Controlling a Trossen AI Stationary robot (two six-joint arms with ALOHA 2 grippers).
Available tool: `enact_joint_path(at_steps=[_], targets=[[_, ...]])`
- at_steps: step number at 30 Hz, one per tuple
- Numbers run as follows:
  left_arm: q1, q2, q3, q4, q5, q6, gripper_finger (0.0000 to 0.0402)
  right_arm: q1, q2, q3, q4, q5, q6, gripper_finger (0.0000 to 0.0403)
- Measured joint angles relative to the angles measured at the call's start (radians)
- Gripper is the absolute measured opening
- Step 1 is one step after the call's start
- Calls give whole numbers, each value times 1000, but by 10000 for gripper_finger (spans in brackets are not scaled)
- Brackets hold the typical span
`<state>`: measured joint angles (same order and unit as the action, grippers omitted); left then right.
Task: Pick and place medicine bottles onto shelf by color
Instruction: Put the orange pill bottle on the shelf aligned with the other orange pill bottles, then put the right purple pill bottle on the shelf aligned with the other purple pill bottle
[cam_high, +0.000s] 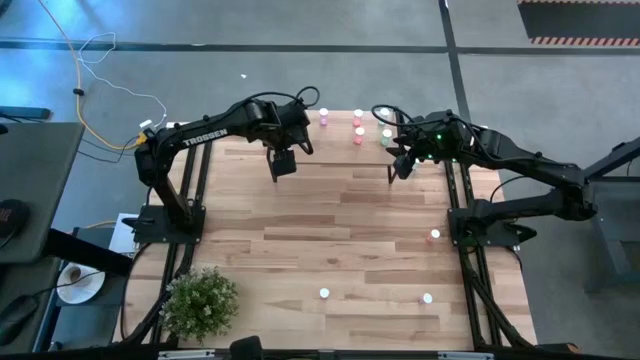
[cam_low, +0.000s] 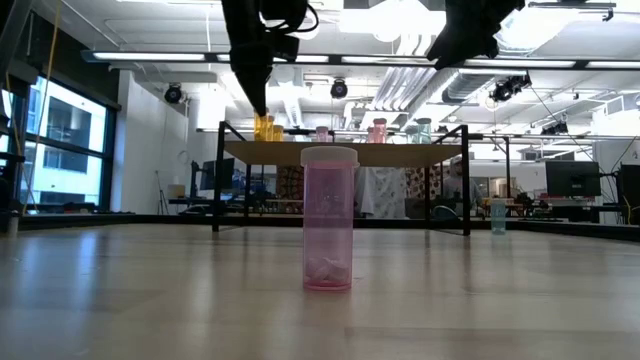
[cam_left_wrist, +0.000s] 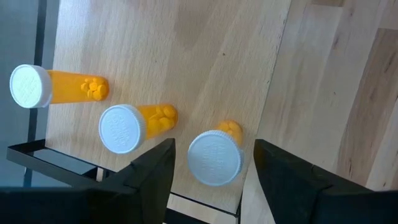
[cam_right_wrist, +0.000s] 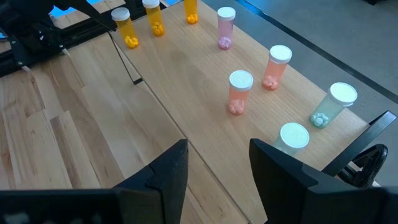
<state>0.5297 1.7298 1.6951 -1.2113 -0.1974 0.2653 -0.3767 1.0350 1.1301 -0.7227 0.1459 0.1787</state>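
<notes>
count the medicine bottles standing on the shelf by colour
On the shelf:
orange bottles: 3
pink-purple bottle: 1
red bottles: 2
pale green bottles: 2
total: 8

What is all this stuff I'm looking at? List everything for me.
Orange bottles: three, orange, in a row at one end of the shelf.
Pink-purple bottle: one, on shelf.
Red bottles: two, on shelf.
Green bottles: two, at the shelf's other end.
Loose bottles: four, white-capped, three on the table's near half and one farther back.
Shelf: one, light wood.
Plant: one, green, table corner.
Left end effector: open, above an orange bottle.
Right end effector: open, over shelf.
</notes>
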Motion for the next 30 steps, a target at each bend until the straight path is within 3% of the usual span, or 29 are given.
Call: enact_joint_path(at_steps=[15,30], targets=[[0,0,3,-2,-31,19,208,0,0,0,-22,0,0,163],[-3,0,111,-58,-1,-2,207,0,0,0,-47,1,-3,163]])
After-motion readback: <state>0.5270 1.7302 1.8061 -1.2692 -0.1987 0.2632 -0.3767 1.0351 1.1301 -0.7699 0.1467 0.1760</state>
